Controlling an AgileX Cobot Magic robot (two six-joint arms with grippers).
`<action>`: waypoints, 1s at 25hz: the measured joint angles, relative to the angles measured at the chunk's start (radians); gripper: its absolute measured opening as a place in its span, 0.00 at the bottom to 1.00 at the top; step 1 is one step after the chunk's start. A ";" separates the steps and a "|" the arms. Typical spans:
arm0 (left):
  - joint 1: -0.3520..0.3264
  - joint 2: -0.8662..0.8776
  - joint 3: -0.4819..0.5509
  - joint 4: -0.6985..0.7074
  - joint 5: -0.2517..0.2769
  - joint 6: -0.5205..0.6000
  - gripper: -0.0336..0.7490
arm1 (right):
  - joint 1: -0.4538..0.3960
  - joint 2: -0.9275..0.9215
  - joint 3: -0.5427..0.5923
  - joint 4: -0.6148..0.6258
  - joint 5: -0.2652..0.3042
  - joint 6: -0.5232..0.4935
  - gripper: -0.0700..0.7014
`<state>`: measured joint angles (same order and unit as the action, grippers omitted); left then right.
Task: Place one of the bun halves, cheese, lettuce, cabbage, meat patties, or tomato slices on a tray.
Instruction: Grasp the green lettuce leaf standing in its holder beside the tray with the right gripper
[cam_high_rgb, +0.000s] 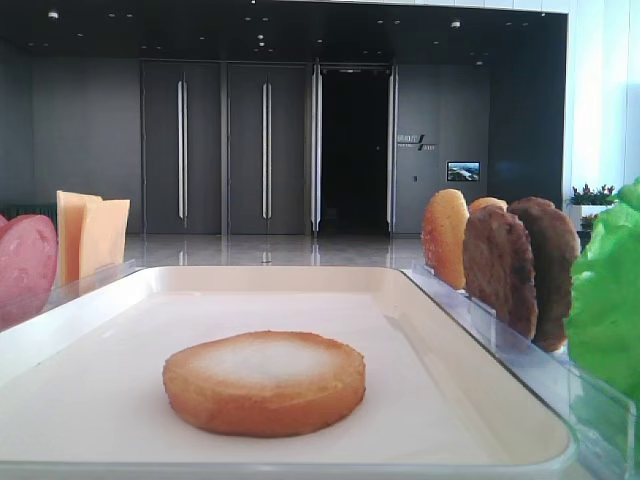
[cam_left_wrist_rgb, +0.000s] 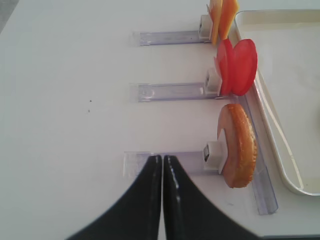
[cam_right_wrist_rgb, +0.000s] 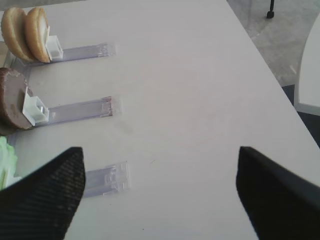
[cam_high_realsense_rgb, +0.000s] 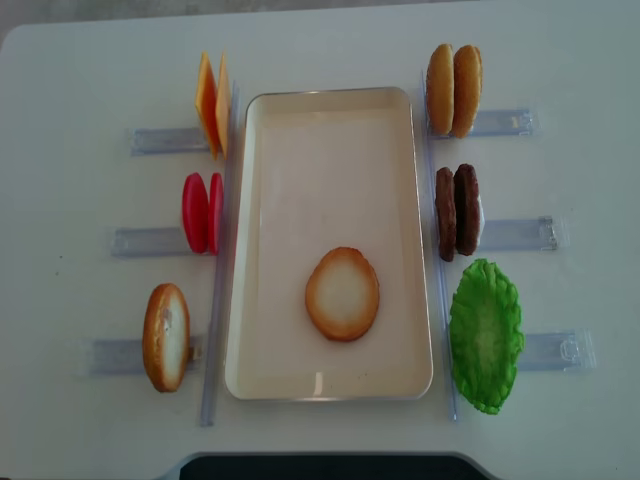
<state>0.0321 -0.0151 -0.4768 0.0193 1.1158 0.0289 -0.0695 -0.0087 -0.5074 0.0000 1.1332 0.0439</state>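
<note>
Cream-white tray (cam_high_realsense_rgb: 330, 110), rounded corners, low rim, centred on the white bench (cam_high_realsense_rgb: 80, 80). One bun half (cam_high_realsense_rgb: 342, 294) lies flat inside it toward the near end, pale face up, golden-brown toasted edge. Another bun half (cam_high_realsense_rgb: 165, 337) stands on edge in the clear rack (cam_high_realsense_rgb: 120, 355) left of the tray. Cheese (cam_high_realsense_rgb: 211, 103) and tomato slices (cam_high_realsense_rgb: 202, 212) upright on the left; meat patties (cam_high_realsense_rgb: 457, 211) and ruffled green lettuce (cam_high_realsense_rgb: 486, 334) on the right. Left hand (cam_left_wrist_rgb: 162, 165): fingers pressed together, holding nothing. Right hand (cam_right_wrist_rgb: 160, 170): fingers wide apart over bare bench.
</note>
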 joint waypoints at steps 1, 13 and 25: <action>0.000 0.000 0.000 -0.002 0.000 0.000 0.04 | 0.000 0.000 0.000 0.000 0.000 0.000 0.85; 0.000 0.000 0.000 -0.003 0.000 0.000 0.04 | 0.000 0.000 0.000 0.000 0.000 0.000 0.85; 0.000 0.000 0.000 -0.008 0.000 0.000 0.04 | 0.000 0.417 -0.137 0.018 0.076 0.000 0.85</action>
<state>0.0321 -0.0151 -0.4768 0.0113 1.1158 0.0289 -0.0695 0.4086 -0.6446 0.0177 1.2091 0.0437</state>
